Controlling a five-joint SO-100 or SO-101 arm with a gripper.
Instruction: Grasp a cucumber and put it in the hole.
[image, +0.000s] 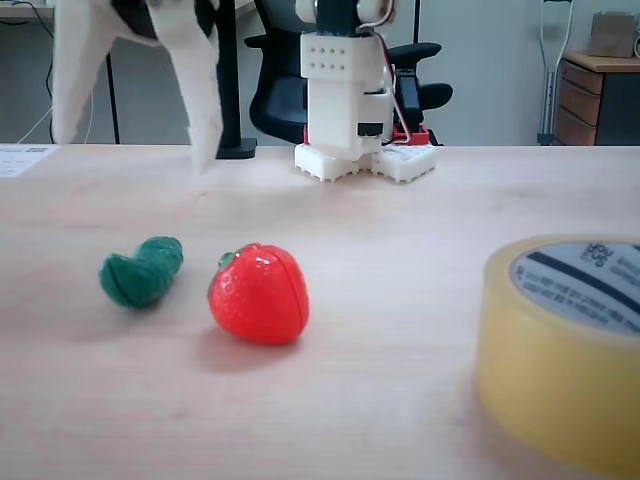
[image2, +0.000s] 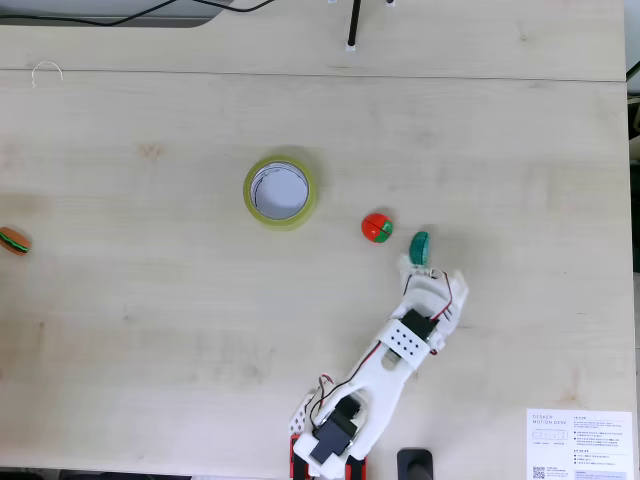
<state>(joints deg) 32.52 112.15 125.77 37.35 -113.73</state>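
Note:
The dark green cucumber (image: 142, 272) (image2: 419, 247) lies on the wooden table, just beside the red strawberry (image: 260, 295) (image2: 377, 227). My white gripper (image: 135, 148) (image2: 430, 270) hangs open above and slightly behind the cucumber, its two fingers spread wide and holding nothing. In the overhead fixed view its fingertips (image2: 408, 263) sit right next to the cucumber. The yellowish tape roll (image: 550, 370) (image2: 249, 196) stands well apart from both toys. Its round hole (image2: 279, 187) faces up, ringed by a grey core with black print (image: 590, 280).
The arm's white base (image: 350, 110) (image2: 330, 440) stands at the table edge. A small burger toy (image2: 14, 241) lies at the far left of the overhead fixed view, and a printed sheet (image2: 580, 445) lies at its bottom right. A black office chair (image: 280, 90) stands behind the table.

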